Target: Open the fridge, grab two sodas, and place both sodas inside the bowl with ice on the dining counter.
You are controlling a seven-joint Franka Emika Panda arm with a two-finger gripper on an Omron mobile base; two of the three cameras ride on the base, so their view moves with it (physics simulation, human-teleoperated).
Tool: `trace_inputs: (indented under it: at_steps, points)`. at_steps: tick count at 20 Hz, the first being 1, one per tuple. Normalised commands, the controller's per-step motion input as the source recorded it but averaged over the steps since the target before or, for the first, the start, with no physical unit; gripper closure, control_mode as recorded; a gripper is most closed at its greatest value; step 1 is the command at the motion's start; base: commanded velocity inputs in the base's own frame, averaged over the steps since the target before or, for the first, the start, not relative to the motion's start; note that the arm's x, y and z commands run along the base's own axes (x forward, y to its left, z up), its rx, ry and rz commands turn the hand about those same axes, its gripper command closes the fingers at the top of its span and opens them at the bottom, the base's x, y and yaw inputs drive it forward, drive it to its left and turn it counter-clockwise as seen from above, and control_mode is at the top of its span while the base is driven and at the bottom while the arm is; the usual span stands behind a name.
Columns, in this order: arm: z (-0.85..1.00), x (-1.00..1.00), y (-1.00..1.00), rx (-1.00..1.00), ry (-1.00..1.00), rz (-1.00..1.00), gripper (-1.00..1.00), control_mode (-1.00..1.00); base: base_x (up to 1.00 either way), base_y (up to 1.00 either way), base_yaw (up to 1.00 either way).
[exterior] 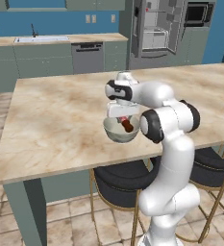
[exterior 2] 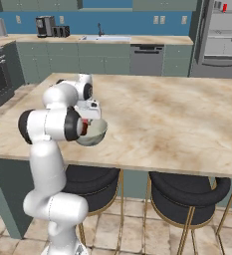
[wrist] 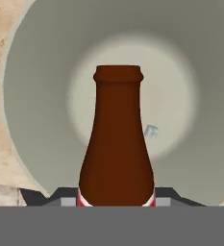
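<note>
Blue walls (exterior 2: 122, 17), grey-green cabinets (exterior 2: 53, 62), tiled floor (exterior: 70, 221), black gold-legged stools (exterior 2: 187, 199).

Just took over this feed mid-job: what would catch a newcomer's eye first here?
The arm bends over the near edge of the dining counter, its gripper holding a brown soda bottle neck-down into the bowl. In the hand view the bottle's mouth points at the bowl's pale bottom. Far behind, the fridge stands open, a red can on its top shelf.

Brown soda bottle (wrist: 116, 144) held neck-down inside grey-green bowl (wrist: 200, 57).
</note>
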Motion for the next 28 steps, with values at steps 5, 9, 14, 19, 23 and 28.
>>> trace_inputs:
  at_steps: [5,9,14,19,23,28]
  points:
    - [-0.24,0.20,0.00,0.00,0.00,0.00,1.00,-1.00,0.00,0.00,0.00]
    - [-0.21,0.15,0.00,0.01,0.00,0.00,1.00,-1.00,0.00,0.00,0.00]
    - [-0.16,0.16,0.00,0.02,0.00,0.00,1.00,-1.00,0.00,0.00,0.00]
    - [-0.18,0.07,0.00,0.02,0.00,0.00,1.00,-1.00,0.00,0.00,0.00]
    - [-0.21,0.07,0.00,0.01,0.00,0.00,1.00,-1.00,0.00,0.00,0.00]
    - [-0.19,0.09,0.00,0.01,0.00,0.00,-1.00,-1.00,0.00,0.00,0.00]
